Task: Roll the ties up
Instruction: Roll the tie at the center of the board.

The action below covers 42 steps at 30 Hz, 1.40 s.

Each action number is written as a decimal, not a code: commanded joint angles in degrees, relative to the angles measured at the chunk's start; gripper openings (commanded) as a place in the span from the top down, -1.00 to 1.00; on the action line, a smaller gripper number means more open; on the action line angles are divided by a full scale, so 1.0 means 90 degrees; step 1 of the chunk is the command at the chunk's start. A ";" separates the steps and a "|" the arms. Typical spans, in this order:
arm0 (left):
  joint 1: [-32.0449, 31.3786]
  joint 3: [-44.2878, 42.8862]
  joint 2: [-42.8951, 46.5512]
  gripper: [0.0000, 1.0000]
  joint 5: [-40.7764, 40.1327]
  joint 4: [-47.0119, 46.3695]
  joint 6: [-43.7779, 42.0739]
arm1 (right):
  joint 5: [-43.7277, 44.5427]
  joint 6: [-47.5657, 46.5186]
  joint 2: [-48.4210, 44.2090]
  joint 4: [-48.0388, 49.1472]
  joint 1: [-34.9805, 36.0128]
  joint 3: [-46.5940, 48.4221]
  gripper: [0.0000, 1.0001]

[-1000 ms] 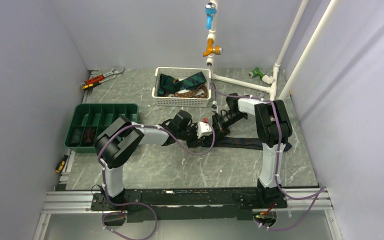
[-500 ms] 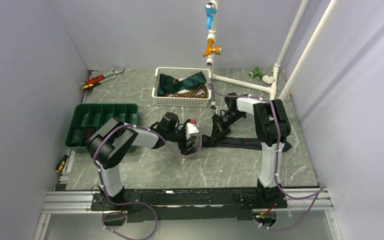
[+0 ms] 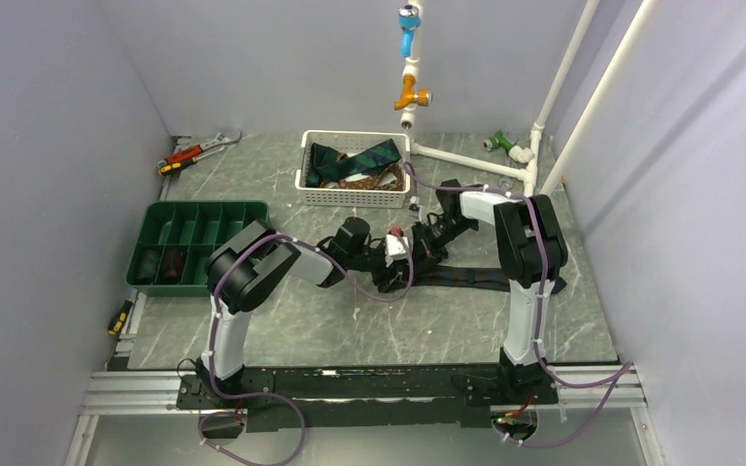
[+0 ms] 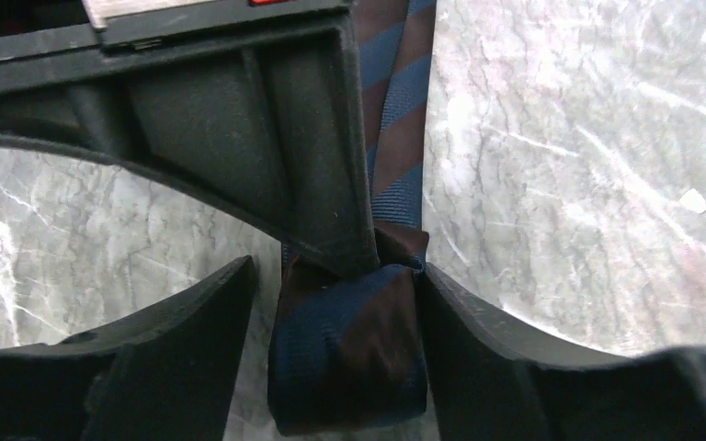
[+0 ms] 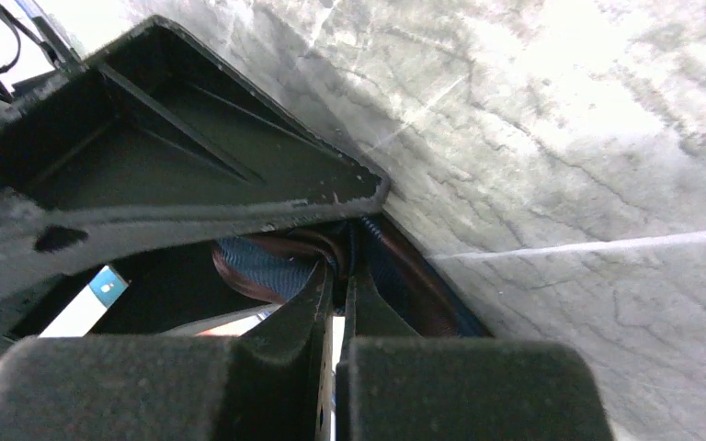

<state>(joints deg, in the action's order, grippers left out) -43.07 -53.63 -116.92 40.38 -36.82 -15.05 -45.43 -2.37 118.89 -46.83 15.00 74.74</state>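
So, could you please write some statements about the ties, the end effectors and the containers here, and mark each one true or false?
1. The white basket holds ties. True.
2. The left end effector is shut tight. False: its jaws stand open on either side of the rolled end of the striped tie.
3. The green tray stands on the right arm's side. False: it is on the left arm's side.
4. The right end effector is shut. True.
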 commanded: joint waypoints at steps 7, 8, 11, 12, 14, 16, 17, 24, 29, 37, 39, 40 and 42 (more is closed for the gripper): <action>-0.0254 -0.0033 -0.0243 0.09 -0.0827 0.2258 -0.1859 | 0.0314 -0.0228 -0.0640 0.0569 0.0187 -0.0032 1.00; -0.0263 0.0008 -0.0217 0.13 -0.0868 0.2290 -0.1878 | 0.0317 -0.0241 -0.0657 0.0511 0.0183 -0.0001 1.00; -0.0255 -0.0006 -0.0167 0.35 -0.0924 0.2493 -0.1818 | 0.0503 -0.0297 -0.0655 0.0480 0.0185 -0.0038 1.00; -0.0257 0.0029 -0.0126 0.42 -0.0938 0.2486 -0.1799 | 0.0691 -0.0311 -0.0628 0.0503 0.0187 -0.0084 1.00; -0.0248 0.0124 -0.0077 0.47 -0.0908 0.2455 -0.1777 | 0.1047 -0.0321 -0.0496 0.0638 0.0177 -0.0185 1.00; -0.0256 0.0169 -0.0039 0.45 -0.0869 0.2506 -0.1755 | 0.1473 -0.0357 -0.0302 0.0759 0.0178 -0.0253 1.00; -0.0255 0.0176 -0.0015 0.33 -0.0838 0.2513 -0.1699 | 0.1608 -0.0385 -0.0185 0.0826 0.0177 -0.0275 1.00; 0.0206 0.0704 0.0440 -0.32 -0.0032 0.1464 -0.0974 | 0.2146 -0.0595 0.0085 0.0977 0.0191 -0.0403 1.00; 0.0188 0.0587 0.0345 -0.33 0.0352 0.0693 -0.0320 | 0.2369 -0.0625 0.0128 0.1096 0.0225 -0.0457 1.00; -0.0011 0.0194 -0.0231 0.09 0.0119 0.0233 0.0487 | 0.2080 -0.0490 0.0105 0.1189 0.0253 -0.0376 1.00; -0.0029 0.0225 -0.0132 0.34 -0.0273 0.0658 0.0080 | 0.1911 -0.0454 0.0092 0.1049 0.0252 -0.0237 0.97; -0.0036 0.0267 -0.0039 0.42 -0.0444 0.0921 -0.0135 | 0.1788 -0.0443 0.0066 0.0920 0.0250 -0.0145 0.84; -0.0038 0.0366 0.0154 0.50 -0.0743 0.1505 -0.0598 | 0.1548 -0.0426 -0.0061 0.0632 0.0201 0.0071 0.55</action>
<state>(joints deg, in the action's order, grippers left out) -41.58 -51.55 -115.74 40.91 -36.93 -14.74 -40.45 -3.46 116.20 -43.92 16.53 73.71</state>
